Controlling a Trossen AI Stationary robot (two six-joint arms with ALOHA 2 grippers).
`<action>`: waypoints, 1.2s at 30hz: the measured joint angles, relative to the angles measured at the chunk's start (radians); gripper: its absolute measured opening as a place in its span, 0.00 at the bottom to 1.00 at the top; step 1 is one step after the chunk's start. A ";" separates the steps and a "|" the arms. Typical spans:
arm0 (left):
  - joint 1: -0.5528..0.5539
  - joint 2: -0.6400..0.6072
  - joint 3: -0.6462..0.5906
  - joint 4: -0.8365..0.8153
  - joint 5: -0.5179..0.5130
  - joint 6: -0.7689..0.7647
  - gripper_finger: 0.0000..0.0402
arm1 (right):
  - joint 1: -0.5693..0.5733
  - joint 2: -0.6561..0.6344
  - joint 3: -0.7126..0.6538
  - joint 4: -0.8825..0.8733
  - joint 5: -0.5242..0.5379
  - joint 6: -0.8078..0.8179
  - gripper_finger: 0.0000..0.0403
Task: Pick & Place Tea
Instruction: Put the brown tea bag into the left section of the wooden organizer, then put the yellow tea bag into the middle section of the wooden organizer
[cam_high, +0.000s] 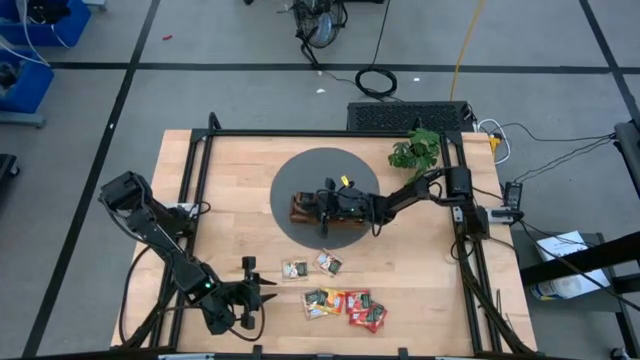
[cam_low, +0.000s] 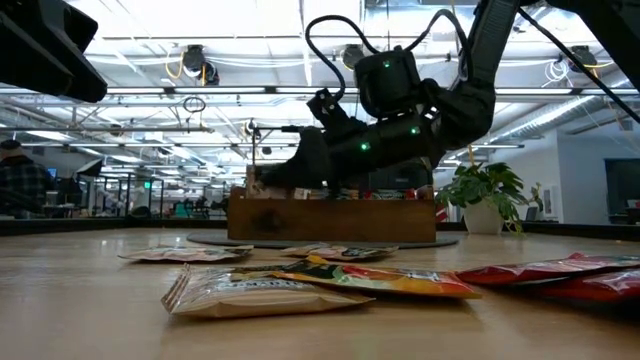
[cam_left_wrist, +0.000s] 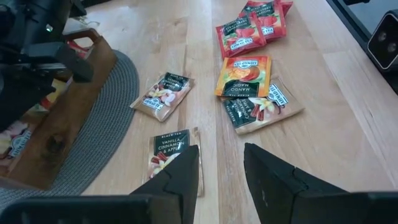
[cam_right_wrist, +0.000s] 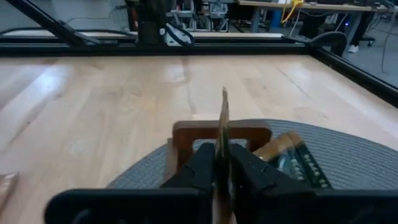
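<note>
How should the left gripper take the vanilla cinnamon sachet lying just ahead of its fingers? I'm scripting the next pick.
The vanilla cinnamon sachet lies flat on the wooden table, so there is no raised part to pinch. Probably best: the left gripper comes straight down and closes across two opposite edges, clear of the grey mat.

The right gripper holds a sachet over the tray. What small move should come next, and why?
Probably open the right gripper a little more to drop the tea sachet. It stands on edge between the fingers, right above the wooden tray, so release should let it fall inside.
</note>
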 joint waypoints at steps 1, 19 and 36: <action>0.000 0.000 0.000 0.000 0.000 0.000 0.33 | 0.000 0.000 0.000 0.004 0.000 0.000 0.10; 0.000 0.000 0.000 0.005 0.000 -0.007 0.33 | 0.049 -0.124 0.000 -0.030 0.102 -0.072 0.31; 0.108 0.077 0.000 0.200 0.169 -0.079 0.33 | 0.435 -0.435 -0.177 -0.515 -0.157 -0.206 0.11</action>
